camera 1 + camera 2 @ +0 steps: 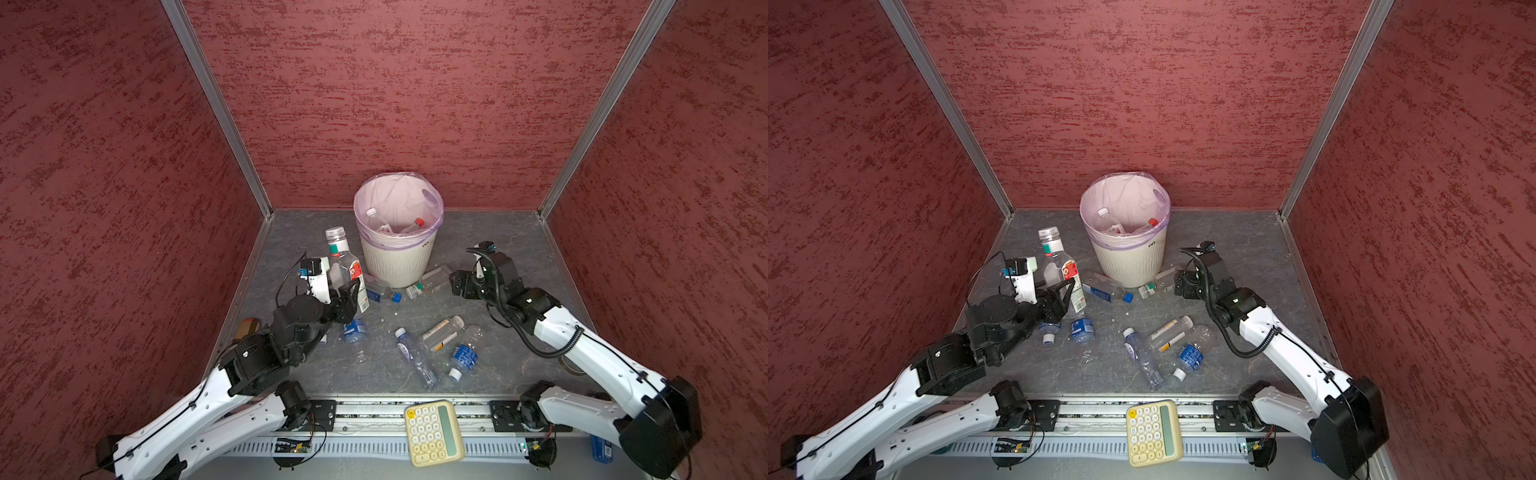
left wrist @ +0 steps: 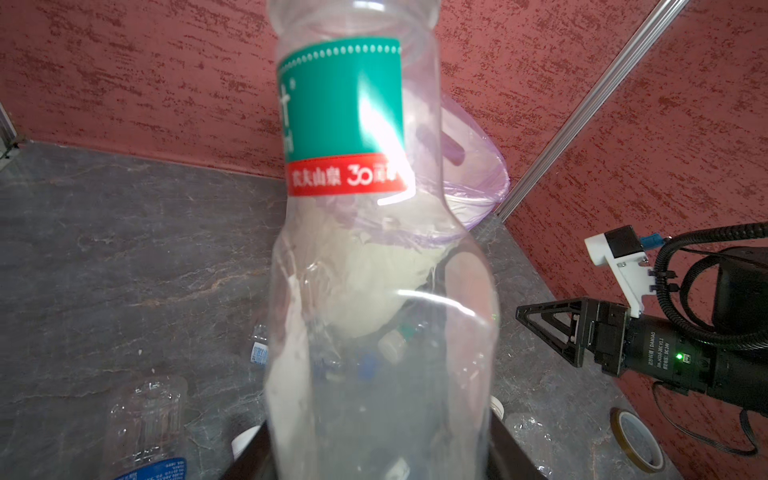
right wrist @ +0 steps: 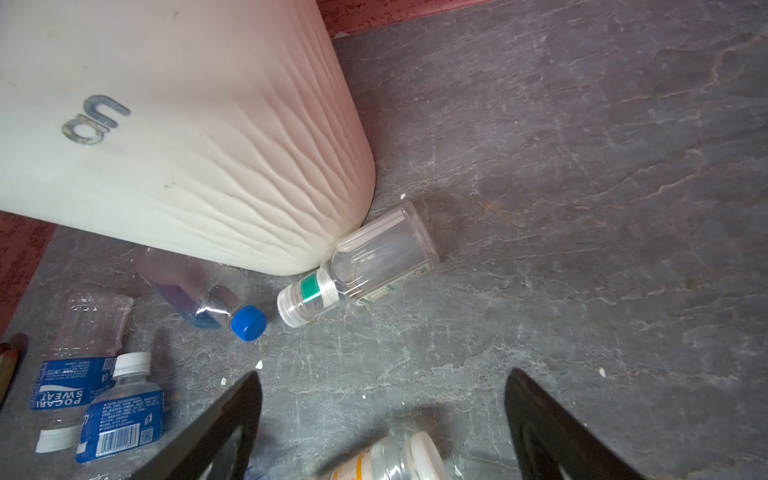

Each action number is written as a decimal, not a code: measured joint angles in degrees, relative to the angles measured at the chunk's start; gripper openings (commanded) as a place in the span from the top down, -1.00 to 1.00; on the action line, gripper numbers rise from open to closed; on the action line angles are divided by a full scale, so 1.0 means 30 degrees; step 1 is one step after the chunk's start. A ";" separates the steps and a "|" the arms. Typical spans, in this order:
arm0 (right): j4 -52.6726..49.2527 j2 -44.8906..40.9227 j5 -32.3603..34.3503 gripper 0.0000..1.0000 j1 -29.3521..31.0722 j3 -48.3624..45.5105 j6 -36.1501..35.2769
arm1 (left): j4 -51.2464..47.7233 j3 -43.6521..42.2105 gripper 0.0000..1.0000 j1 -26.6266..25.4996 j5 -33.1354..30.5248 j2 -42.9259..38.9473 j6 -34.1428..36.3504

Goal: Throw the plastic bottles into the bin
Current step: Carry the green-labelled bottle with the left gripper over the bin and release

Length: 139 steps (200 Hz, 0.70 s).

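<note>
now left claw [image 1: 347, 291] holds tall bottle [image 1: 343, 257] ~upright, cap up, nr bin [image 1: 397, 262]

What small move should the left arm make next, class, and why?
Probably carry the tall clear bottle sideways over the rim of the bin: the left gripper is shut on it, upright, beside the bin and not yet above the opening.

Both top views look down from above the near edge toward the far wall [image 1: 415, 104], sharing table [image 1: 299, 232] and bin [image 1: 397, 262]. Left wrist view: close on a bottle [image 2: 374, 291]; right wrist: low beside the bin [image 3: 187, 145].
</note>
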 measured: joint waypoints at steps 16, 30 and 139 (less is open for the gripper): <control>0.0109 0.0000 0.0000 -0.84 0.0000 -0.0066 0.0000 | 0.0306 0.0554 -0.07 0.0029 -0.0007 0.0350 0.0678; 0.0153 0.0000 0.0000 -0.84 0.0000 -0.0138 0.0000 | 0.0532 0.1129 -0.07 0.0153 0.0007 0.0750 0.1253; 0.0415 -0.0517 -0.0007 -0.85 -0.0007 -0.0860 0.0138 | 0.4721 1.0513 -0.23 0.7577 0.7271 1.1737 0.2696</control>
